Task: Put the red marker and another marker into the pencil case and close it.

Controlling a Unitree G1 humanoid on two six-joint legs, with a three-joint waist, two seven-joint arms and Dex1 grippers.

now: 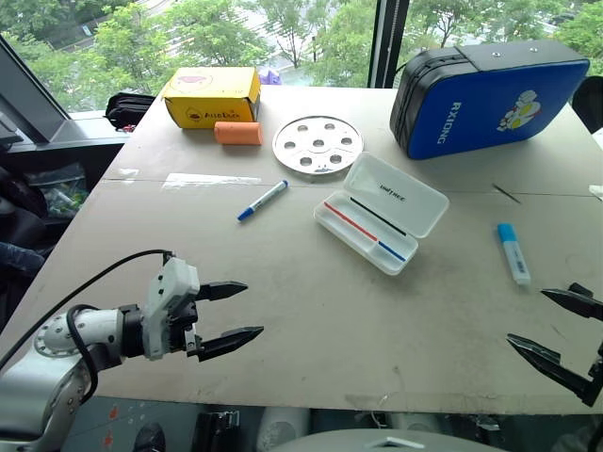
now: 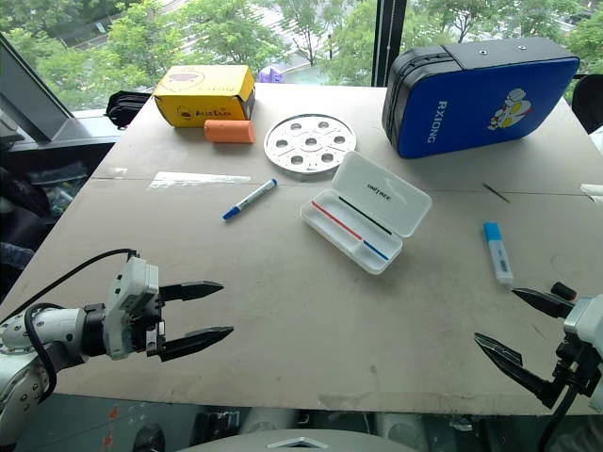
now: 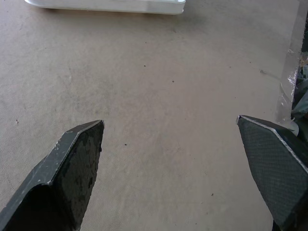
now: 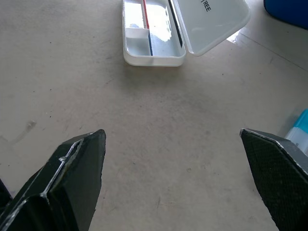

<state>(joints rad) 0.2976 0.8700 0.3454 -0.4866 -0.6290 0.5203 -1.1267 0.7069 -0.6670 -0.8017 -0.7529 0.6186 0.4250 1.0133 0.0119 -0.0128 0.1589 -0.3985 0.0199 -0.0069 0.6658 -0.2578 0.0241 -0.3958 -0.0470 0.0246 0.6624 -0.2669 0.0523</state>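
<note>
Lying open mid-table, the white pencil case (image 1: 380, 224) holds no marker yet; its light, stiff, slick lid should be pushed at its far edge. Left gripper (image 1: 236, 311) and right gripper (image 1: 556, 325) hover spread, empty.

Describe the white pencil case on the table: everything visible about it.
The pencil case is a flat white box of glossy hard plastic with rounded corners. It lies open on the table, its hinged lid tilted back with small dark lettering on the inside. The tray is empty, with thin red and blue strips along its divider; a dark strip runs along the hinge. It sits diagonally, near the table's middle. Neither gripper touches it.
</note>
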